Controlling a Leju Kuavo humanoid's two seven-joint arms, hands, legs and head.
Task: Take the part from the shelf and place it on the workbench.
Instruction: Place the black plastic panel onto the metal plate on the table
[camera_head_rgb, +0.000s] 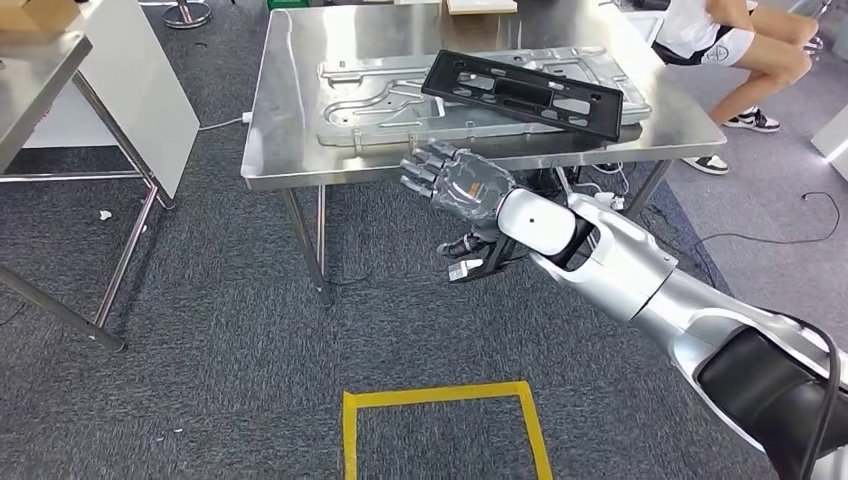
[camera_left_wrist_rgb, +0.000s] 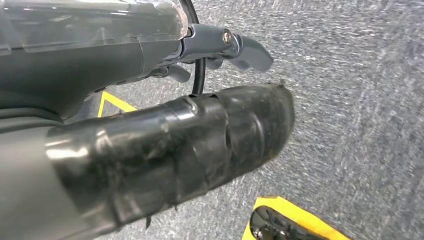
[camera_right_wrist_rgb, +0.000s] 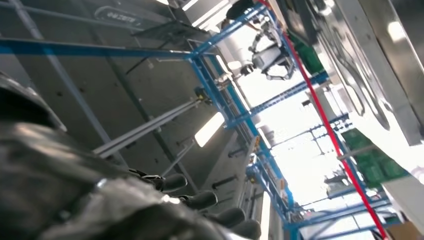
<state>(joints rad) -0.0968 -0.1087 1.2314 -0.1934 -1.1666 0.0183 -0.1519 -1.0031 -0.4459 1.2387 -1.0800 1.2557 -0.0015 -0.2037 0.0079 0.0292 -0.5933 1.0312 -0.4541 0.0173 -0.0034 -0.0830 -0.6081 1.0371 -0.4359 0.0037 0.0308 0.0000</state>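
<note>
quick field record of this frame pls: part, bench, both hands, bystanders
part: black frame, lying tilted across the metal panel
bench: steel workbench
right hand: holds nothing, fingers apart, at the bench's near edge, clear of the part
left hand: hangs over grey carpet; grasp unclear
person: seated beyond the bench's far right corner

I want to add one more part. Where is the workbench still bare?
The workbench is bare along its left edge and its front edge beside the metal panel. The middle and right are crowded: the black frame lies across the panel.
</note>
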